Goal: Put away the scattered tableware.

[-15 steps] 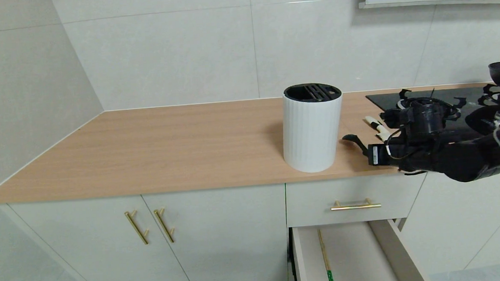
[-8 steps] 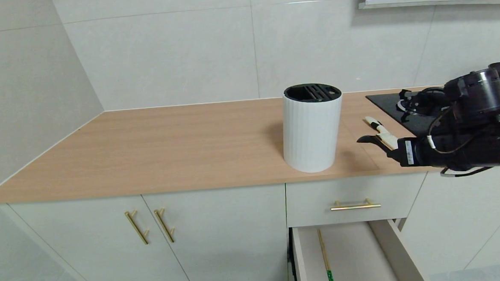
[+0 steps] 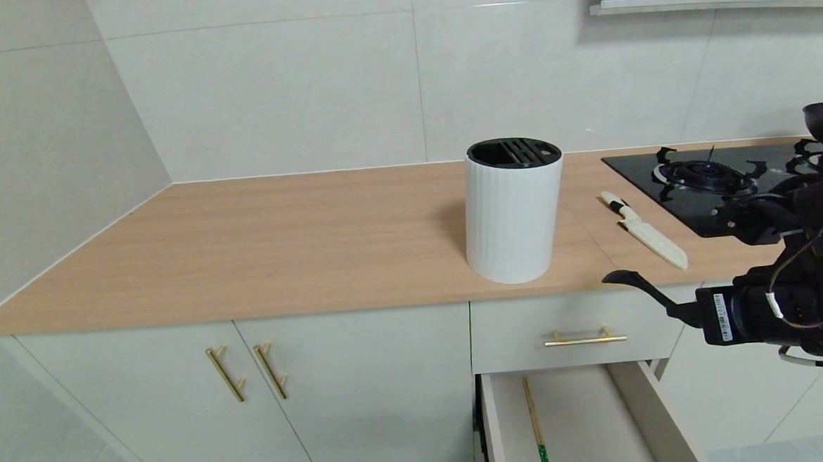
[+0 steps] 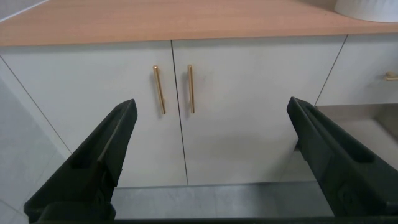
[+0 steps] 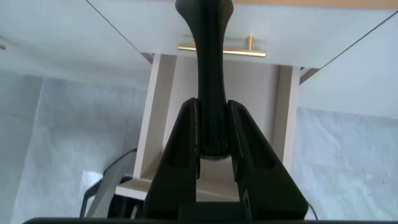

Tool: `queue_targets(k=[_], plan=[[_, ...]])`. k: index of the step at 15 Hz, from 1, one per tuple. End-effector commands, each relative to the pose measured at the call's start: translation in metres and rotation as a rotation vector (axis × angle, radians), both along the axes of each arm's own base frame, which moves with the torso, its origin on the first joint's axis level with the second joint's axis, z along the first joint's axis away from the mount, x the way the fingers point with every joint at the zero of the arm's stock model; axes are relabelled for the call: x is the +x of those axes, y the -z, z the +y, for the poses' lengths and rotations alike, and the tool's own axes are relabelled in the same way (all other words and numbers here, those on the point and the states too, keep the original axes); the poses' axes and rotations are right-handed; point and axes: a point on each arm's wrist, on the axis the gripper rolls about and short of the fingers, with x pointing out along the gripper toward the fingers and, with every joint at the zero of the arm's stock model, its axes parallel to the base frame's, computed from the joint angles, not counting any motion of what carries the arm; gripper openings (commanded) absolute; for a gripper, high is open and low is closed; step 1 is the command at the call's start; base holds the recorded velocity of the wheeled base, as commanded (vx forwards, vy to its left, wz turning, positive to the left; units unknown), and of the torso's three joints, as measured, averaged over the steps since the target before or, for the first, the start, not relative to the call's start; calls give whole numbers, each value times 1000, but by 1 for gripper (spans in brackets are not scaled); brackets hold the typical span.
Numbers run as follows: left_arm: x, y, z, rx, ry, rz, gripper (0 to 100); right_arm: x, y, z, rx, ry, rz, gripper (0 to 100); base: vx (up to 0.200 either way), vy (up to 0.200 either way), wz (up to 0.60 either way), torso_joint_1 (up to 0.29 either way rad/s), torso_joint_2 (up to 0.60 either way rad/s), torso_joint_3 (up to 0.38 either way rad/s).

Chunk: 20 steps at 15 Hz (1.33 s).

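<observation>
Nearest the robot, the left end effector [image 4: 208, 165] hangs low in front of the paired cabinet doors [image 4: 249, 118], its fingers spread wide and holding nothing, presumably parked clear of the work. To the right of those doors the lower drawer [image 3: 635, 402] stands pulled out. A pair of chopsticks [image 3: 534, 422] lies lengthwise along its left side, which suggests that it serves as the store for loose pieces. Above the drawer's right side, in front of the bench edge, the right end effector [image 5: 212, 121] is clamped narrowly on the shaft of a black utensil [image 3: 633, 284], held roughly level with its curved free end pointing toward the robot's left. The kind of utensil cannot be told, but the pose is consistent with carrying it down to the open drawer. On the bench [image 3: 278, 238] a white ribbed holder [image 3: 515, 218] with a slotted black top stands upright near the front edge. A white-bladed knife [image 3: 642, 231] lies flat to the holder's right, apart from it and not yet put away; the slots would probably suit it. Farther right lies the black hob [image 3: 698, 188], against the tiled wall.
</observation>
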Motion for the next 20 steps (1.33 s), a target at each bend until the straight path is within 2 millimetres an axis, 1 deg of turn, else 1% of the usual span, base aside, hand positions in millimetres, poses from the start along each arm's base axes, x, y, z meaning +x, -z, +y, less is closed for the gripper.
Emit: queue_targets(k=[1,7,9,14,20], plan=[[0,0,0,0,0,1,100,-1,6,1,-8,-8,21,0,0,0,0,0,0,0],[0,0,0,0,0,1,100,2,15,8,-22,-32,55,0,0,0,0,-15,37,21],[0,0,0,0,0,1,100,6,22,12,-31,-42,84,0,0,0,0,-168,398,222],[0,0,0,0,1,1,100,11,30,15,-43,-46,112,0,0,0,0,-198,485,279],[0,0,0,0,0,1,100,14,34,17,-29,-48,62,0,0,0,0,-180,478,293]])
